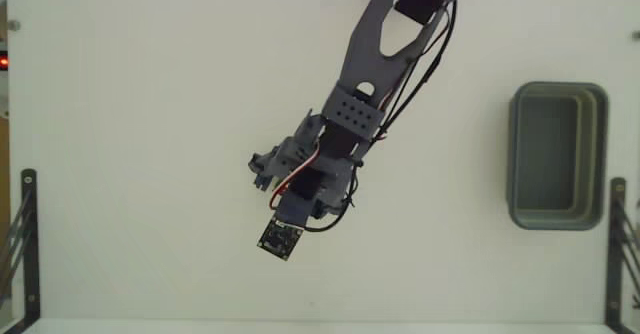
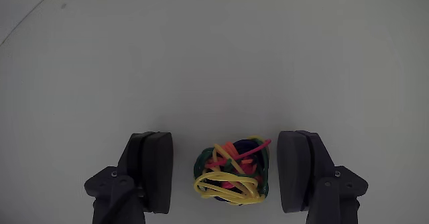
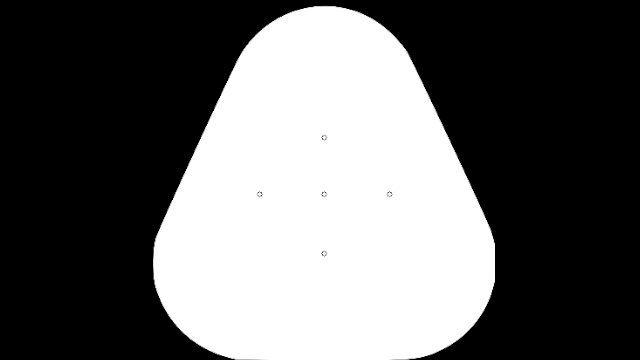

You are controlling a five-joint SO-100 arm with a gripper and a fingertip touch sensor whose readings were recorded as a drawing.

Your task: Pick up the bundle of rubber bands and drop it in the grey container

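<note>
In the wrist view the bundle of rubber bands, a small clump of yellow, red and green loops, lies on the white table. My gripper is open and straddles it, one dark finger on the left and the other on the right, each with a small gap to the clump. In the fixed view the arm reaches down from the top middle and hides the bundle beneath it. The grey container, a rounded-rectangular tub with a thick rim, stands far off at the right edge of the table.
A small black square circuit board sits on the arm's lower end. Black metal brackets stand at the table's lower left and lower right. White table surface lies between the arm and the container.
</note>
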